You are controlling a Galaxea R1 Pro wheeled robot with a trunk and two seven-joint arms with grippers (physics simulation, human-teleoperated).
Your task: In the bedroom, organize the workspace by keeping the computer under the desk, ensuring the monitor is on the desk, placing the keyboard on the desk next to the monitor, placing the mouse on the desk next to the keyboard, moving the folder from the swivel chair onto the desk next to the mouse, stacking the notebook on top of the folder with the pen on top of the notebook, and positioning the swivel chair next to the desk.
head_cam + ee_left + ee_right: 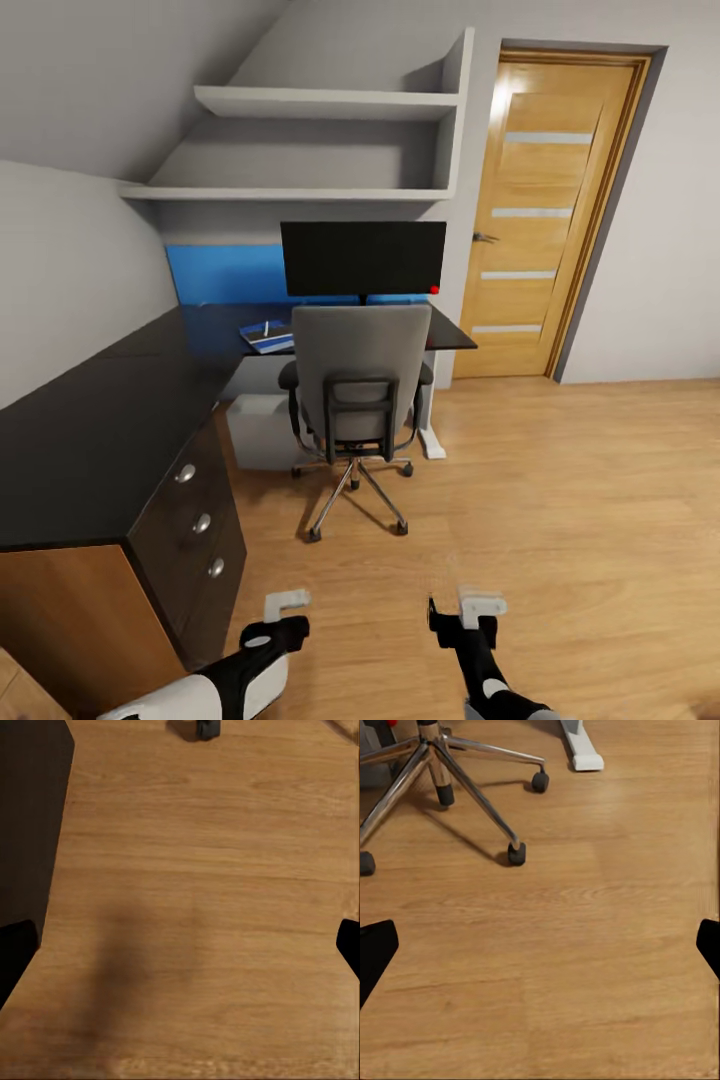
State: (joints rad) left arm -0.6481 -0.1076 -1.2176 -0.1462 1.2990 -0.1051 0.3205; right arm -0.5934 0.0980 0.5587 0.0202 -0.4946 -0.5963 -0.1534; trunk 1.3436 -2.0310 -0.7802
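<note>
The black monitor stands at the back of the glossy black L-shaped desk. The grey swivel chair sits pushed up to the desk in front of the monitor, its silver star base on the wood floor. A flat blue item with a thin white pen on it lies on the desk left of the chair; I cannot tell folder from notebook. The white-grey computer stands under the desk. Keyboard and mouse are hidden. My left gripper and right gripper hang open and empty over the floor, short of the chair.
The desk's drawer unit with silver knobs stands close to my left arm and shows as a dark side. A white desk foot lies past the chair's castors. A wooden door is at the right, with open floor before it.
</note>
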